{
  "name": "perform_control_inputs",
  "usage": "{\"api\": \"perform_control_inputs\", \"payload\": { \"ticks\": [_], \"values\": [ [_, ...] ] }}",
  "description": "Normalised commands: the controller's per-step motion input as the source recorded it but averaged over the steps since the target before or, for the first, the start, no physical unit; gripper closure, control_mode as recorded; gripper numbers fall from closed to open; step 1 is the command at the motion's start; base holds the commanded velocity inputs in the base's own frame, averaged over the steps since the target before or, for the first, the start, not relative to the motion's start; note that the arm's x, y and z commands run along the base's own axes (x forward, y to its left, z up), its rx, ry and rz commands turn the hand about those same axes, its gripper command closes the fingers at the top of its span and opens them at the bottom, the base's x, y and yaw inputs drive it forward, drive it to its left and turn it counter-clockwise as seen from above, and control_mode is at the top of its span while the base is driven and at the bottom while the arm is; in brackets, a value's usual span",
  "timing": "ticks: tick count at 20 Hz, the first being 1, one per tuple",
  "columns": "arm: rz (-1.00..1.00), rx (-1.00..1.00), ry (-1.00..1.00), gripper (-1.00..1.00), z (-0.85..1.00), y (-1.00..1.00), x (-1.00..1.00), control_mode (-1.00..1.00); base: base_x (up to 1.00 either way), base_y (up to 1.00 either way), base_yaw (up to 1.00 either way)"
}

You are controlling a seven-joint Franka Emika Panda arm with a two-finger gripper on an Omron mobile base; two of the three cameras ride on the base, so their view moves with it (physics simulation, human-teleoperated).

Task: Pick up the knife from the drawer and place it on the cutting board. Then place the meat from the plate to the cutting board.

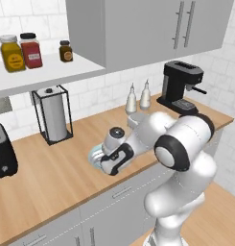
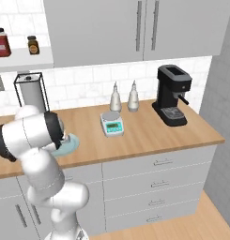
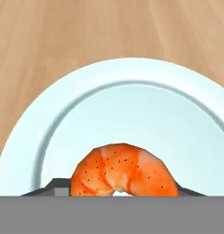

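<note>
Both base cams sit behind the arm, looking down at the same counter [image 1: 52, 168]. Hand cam's super close, plate [image 3: 131, 77] rim arching across 12 o'clock.

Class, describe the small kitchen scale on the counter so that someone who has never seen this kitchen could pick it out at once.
Start at the black coffee machine at the right end of the wooden counter. To its left, two pale bottles stand against the tiled wall, and the scale sits just in front of them. It is the one flat, squarish, light-grey thing there, with a small green display on its front.
</note>
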Motion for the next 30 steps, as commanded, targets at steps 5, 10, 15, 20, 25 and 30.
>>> {"api": "perform_control_inputs", "payload": {
  "ticks": [5, 10, 15, 20, 25, 30],
  "values": [
    [0.0, 0.08, -0.12, 1.0, 0.99, -0.13, -0.59, -1.0, 0.0, 0.0, 0.0],
    [0.0, 0.09, -0.02, 1.0, 1.0, -0.25, -0.51, -1.0, 0.0, 0.0, 0.0],
    [-0.06, 0.09, 0.05, 1.0, 1.0, -0.25, -0.43, -1.0, 0.0, 0.0, 0.0],
    [-0.17, 0.03, 0.16, 1.0, 0.8, -0.31, -0.38, -1.0, 0.0, 0.0, 0.0],
    [-0.11, 0.0, 0.03, 1.0, 0.46, -0.14, -0.7, -1.0, 0.0, 0.0, 0.0],
    [0.0, -0.01, 0.03, 1.0, 0.02, 0.07, -0.05, -1.0, 0.0, 0.0, 0.0]
  ]
}}
